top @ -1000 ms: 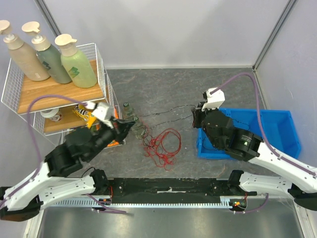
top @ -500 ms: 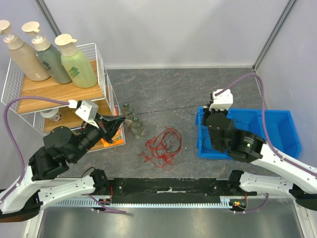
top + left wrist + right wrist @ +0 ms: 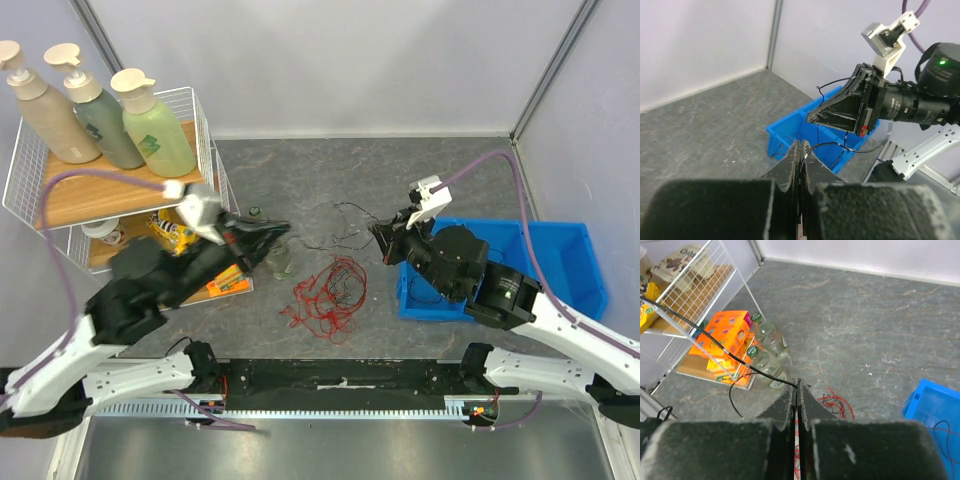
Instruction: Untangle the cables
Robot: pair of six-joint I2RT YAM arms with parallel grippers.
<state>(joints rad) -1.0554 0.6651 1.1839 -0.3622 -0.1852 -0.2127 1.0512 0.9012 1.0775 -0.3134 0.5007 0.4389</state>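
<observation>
A red tangle of cables (image 3: 325,290) with a few black strands lies on the grey table between the arms; it also shows in the right wrist view (image 3: 836,405). One black cable (image 3: 322,245) hangs slack between both grippers. My left gripper (image 3: 278,231) is shut on one end of the black cable (image 3: 830,144). My right gripper (image 3: 381,233) is shut on the other end of it (image 3: 745,364). Both grippers are held above the table, just beyond the red tangle. More thin black cables lie in the blue bin (image 3: 785,142).
A blue bin (image 3: 560,260) stands at the right, under the right arm. A white wire rack (image 3: 110,190) with pump bottles and snack packs stands at the left. Two small bottles (image 3: 278,258) lie beside the rack, and an orange box (image 3: 722,340) lies on its bottom shelf.
The black cable was stretched taut half a second ago. Both grippers have moved toward each other, and the cable now hangs slack between them.
</observation>
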